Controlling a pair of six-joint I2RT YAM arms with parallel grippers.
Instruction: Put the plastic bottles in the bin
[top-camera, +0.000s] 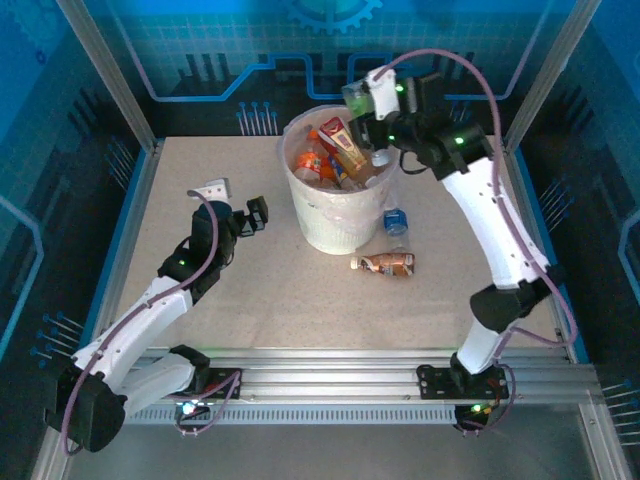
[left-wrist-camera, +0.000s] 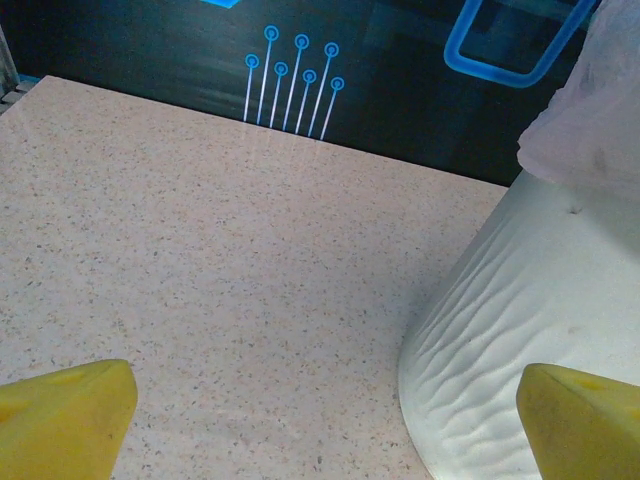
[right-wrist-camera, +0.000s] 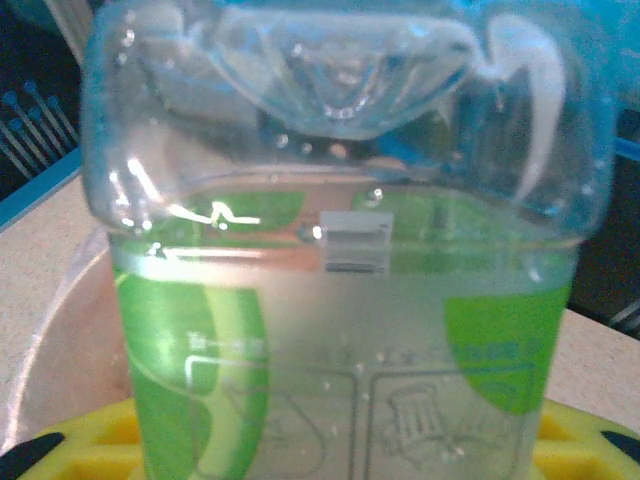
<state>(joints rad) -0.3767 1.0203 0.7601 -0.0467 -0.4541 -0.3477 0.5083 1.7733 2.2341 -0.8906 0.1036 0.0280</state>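
Right end effector (top-camera: 372, 100) is clamped on a green-labelled bottle (right-wrist-camera: 340, 320), poised over the far right rim of the bin (top-camera: 335, 228). By my read this is the drop step: next, the fingers part with the bottle well inside the rim, so it can't bounce off the bag liner. The bin, toward the far edge of the tabletop (top-camera: 200, 290), already holds several bottles with red and orange labels.

Two more lie just beside its right side: a blue-labelled bottle (top-camera: 396, 222) and a brown-labelled bottle (top-camera: 385, 263).

Left end effector (top-camera: 252, 214) is held well above the tabletop, left of the bin, fingers (left-wrist-camera: 60, 420) apart and empty.

Speckled beige surface, blue circuit-print walls, aluminium posts, and a rail along the near edge.
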